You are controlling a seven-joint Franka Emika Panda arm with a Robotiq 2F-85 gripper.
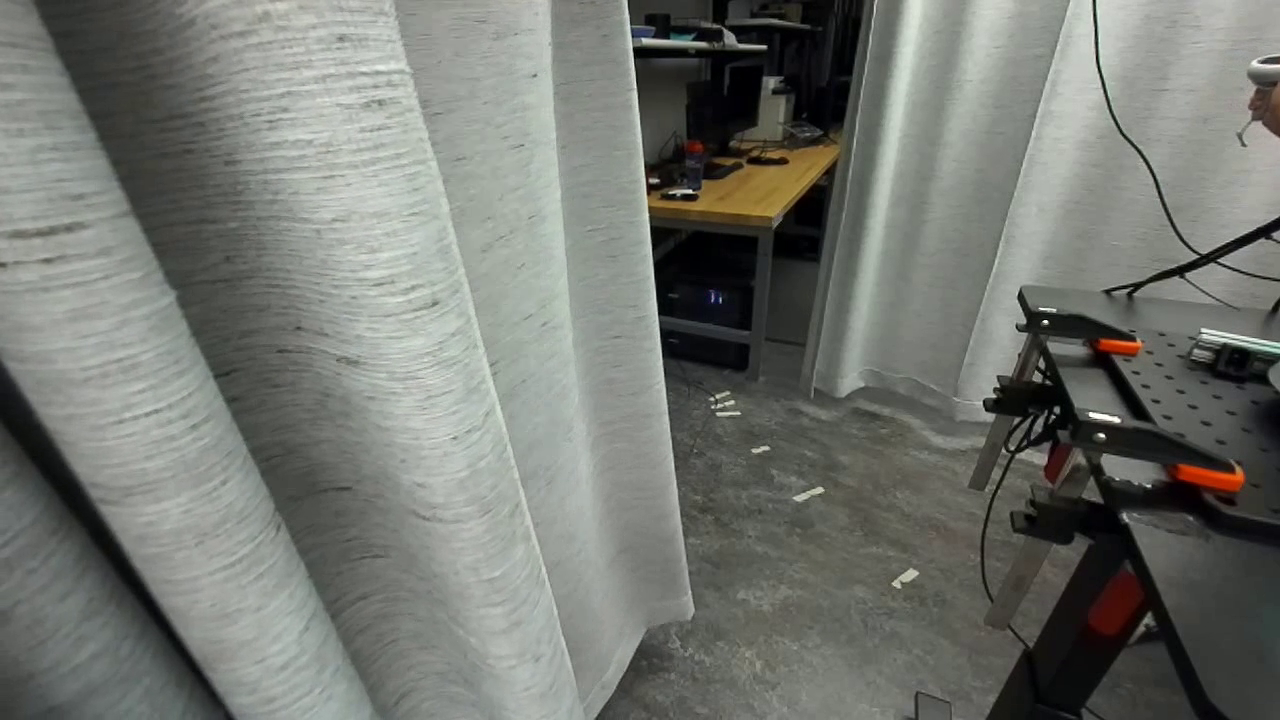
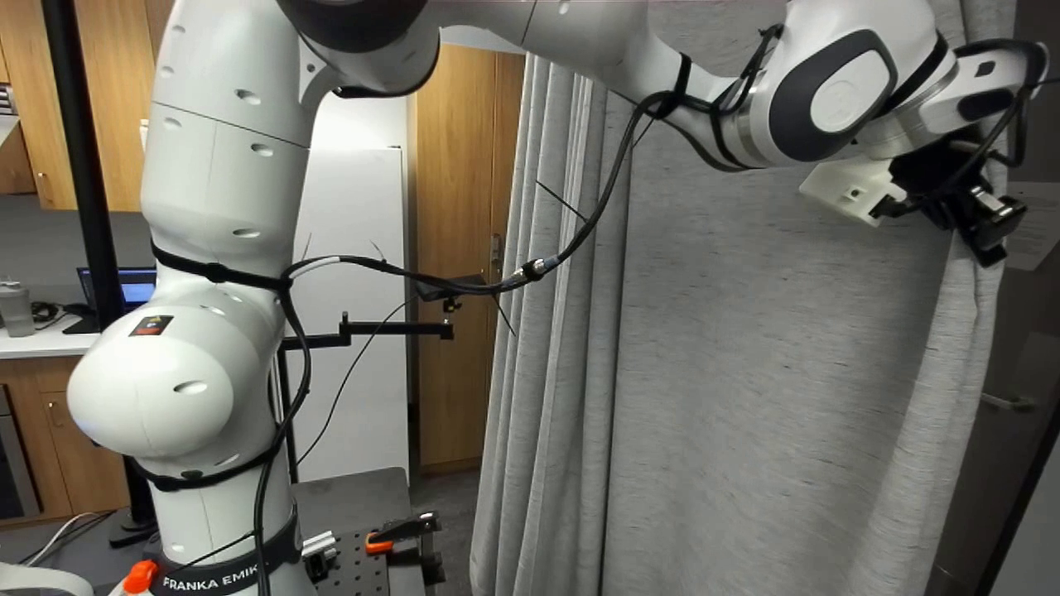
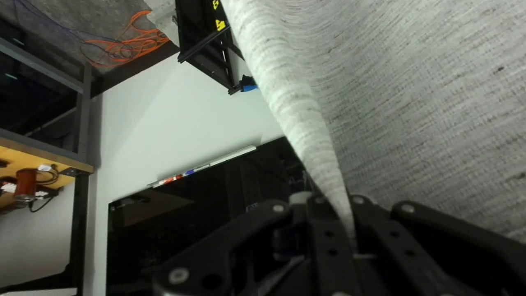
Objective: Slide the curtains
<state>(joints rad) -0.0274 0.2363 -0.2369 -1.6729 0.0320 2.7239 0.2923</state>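
The light-grey curtain, with fine horizontal streaks and deep vertical folds, fills the left of an exterior view [image 1: 330, 350]. It also hangs behind the arm in an exterior view [image 2: 762, 372]. In the wrist view the curtain [image 3: 411, 102] fills the right side, and its bunched edge narrows down into my jaws. My gripper [image 3: 337, 205] is shut on that edge, with fabric between its fingers. In an exterior view my gripper [image 2: 985, 219] is at the curtain's right edge, high up, pointing down; its fingertips are hard to make out there.
A paler curtain [image 1: 910, 200] hangs beyond a gap showing a wooden desk [image 1: 745, 190]. A black perforated table [image 1: 1200, 400] with orange-tipped clamps stands at right. A dark door [image 2: 1014, 372] is beyond the curtain edge. A black glossy panel [image 3: 185, 230] shows in the wrist view.
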